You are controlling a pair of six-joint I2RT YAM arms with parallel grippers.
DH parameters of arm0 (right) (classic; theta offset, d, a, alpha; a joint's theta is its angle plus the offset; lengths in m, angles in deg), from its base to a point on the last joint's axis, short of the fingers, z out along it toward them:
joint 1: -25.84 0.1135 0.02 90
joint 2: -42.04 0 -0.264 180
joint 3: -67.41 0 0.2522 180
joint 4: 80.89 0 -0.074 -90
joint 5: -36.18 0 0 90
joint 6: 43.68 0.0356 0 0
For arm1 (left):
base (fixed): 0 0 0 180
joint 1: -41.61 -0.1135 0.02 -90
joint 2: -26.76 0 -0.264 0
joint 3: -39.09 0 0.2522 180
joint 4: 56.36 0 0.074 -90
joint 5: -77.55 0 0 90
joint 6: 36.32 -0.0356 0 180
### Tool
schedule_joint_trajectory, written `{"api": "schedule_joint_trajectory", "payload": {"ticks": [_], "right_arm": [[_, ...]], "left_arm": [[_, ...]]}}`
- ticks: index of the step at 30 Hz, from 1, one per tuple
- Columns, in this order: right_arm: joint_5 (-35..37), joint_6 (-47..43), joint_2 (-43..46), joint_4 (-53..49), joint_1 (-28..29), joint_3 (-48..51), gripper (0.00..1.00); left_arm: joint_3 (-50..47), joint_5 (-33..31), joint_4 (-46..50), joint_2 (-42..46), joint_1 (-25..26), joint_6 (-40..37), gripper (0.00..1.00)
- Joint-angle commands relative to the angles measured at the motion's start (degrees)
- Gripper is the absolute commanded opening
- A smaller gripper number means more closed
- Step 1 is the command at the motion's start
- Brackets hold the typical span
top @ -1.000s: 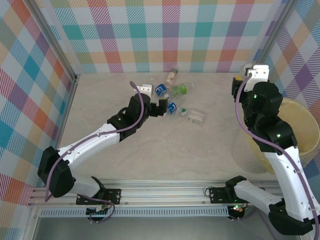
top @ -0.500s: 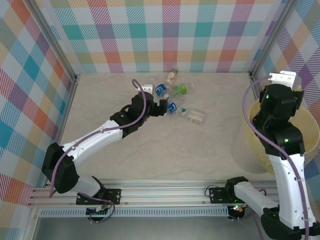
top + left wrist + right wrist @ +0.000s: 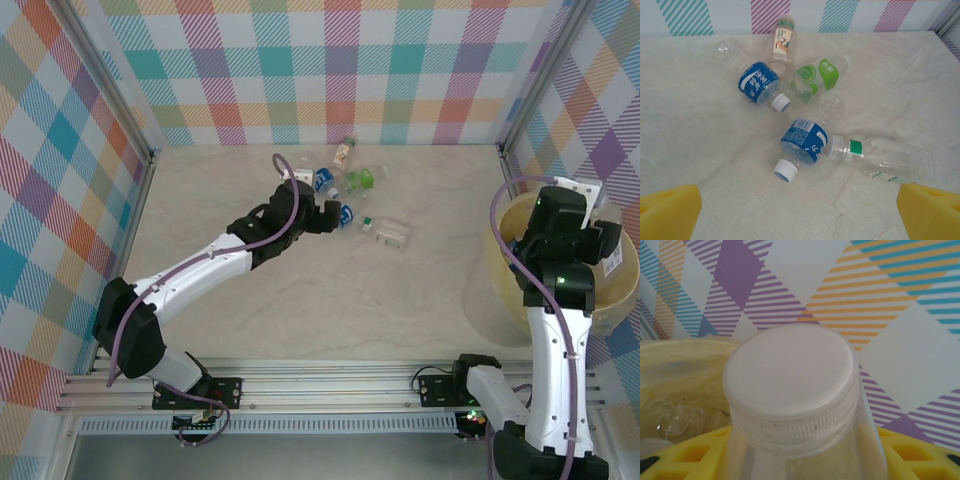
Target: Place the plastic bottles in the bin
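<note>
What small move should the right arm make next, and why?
Probably open the right end effector. It is shut on a white-capped bottle, and the top view shows that arm's end over the mouth of the bin. Released here, the bottle should most likely fall inside, though the exact height above the rim is hard to judge.

Bottles [image 3: 804, 140]: clustered on table [image 3: 300, 300], upper centre of top view; left gripper [image 3: 330, 213] just beside, lower left. Bin [image 3: 497, 280]: right edge; right gripper [image 3: 800, 460] above it, clasping a further bottle [image 3: 792, 370].
</note>
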Motion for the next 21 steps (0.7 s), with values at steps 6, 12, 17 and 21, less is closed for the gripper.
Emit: {"api": "schedule_joint_trajectory", "payload": {"ticks": [6,12,17,21], "right_arm": [[-1.48,3.82,-1.85,-1.67,-4.69,2.07,0.60],[-0.04,6.06,-4.87,-5.16,-5.49,-0.55,0.91],[-0.22,7.60,-5.40,-5.32,-5.55,-1.76,1.00],[-0.38,8.04,-5.82,-4.86,-5.50,-1.22,1.00]], "left_arm": [[2.03,-0.08,1.94,-0.46,-0.61,1.63,1.00],[2.04,-0.78,3.56,-0.71,-0.59,1.98,1.00],[2.04,-1.42,4.15,-0.80,-0.67,2.00,1.00],[1.92,-1.49,4.23,-0.90,-0.68,1.95,1.00]]}}
